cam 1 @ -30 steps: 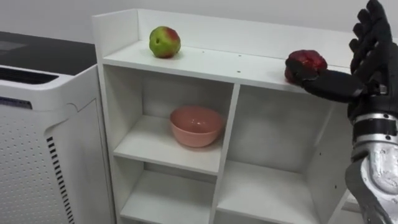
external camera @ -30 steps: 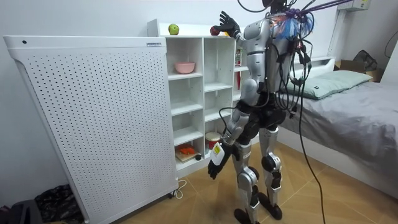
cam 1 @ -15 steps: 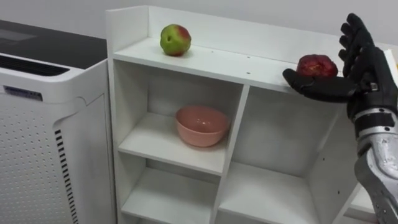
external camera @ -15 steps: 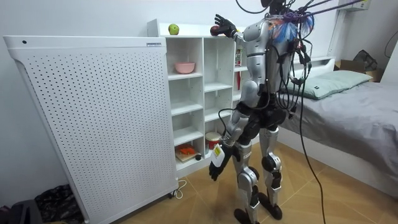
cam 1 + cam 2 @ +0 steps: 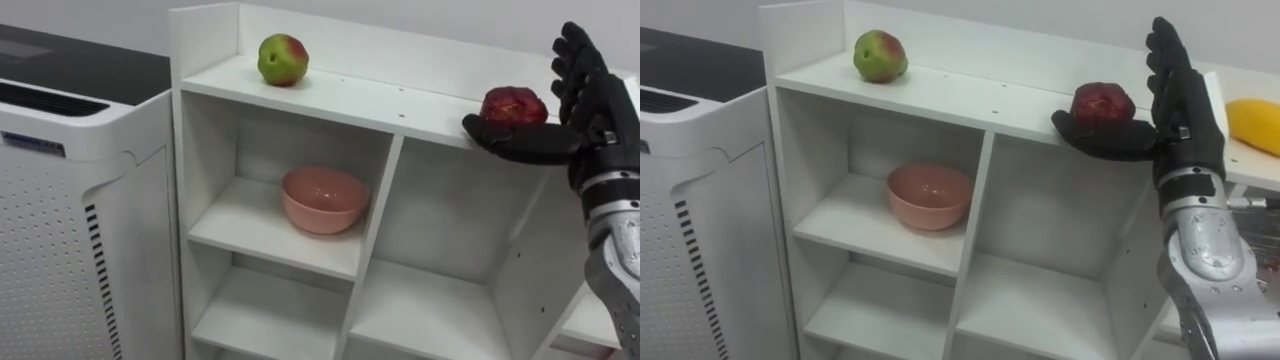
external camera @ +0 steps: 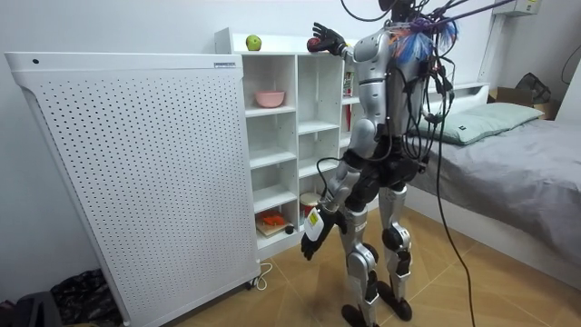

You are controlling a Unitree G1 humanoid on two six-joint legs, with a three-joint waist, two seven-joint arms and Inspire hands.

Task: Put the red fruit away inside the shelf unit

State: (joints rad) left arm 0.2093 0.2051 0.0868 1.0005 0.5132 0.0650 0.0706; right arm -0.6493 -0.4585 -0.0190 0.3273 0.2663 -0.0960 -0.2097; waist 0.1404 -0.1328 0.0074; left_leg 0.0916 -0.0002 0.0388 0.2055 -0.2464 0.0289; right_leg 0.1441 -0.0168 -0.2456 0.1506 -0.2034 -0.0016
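A dark red fruit (image 5: 514, 104) rests at the right end of the white closet's top shelf (image 5: 370, 100). My right hand (image 5: 585, 95) is raised beside it and open: the fingers point straight up just right of the fruit, and the thumb (image 5: 520, 140) lies along the shelf edge in front of it. A green-and-red apple (image 5: 282, 60) sits at the left end of the same shelf. In the room view I stand facing the closet, my left hand (image 6: 311, 238) hanging low by my thigh.
A pink bowl (image 5: 323, 199) sits in the upper left compartment. A yellow fruit (image 5: 1255, 125) lies on a surface right of my hand. A white perforated cabinet (image 5: 70, 200) stands left of the closet. A bed (image 6: 517, 154) stands behind me.
The whole picture has shifted with my head. My right thumb now covers less of the red fruit, which still shows on the top shelf. My left hand has swung slightly.
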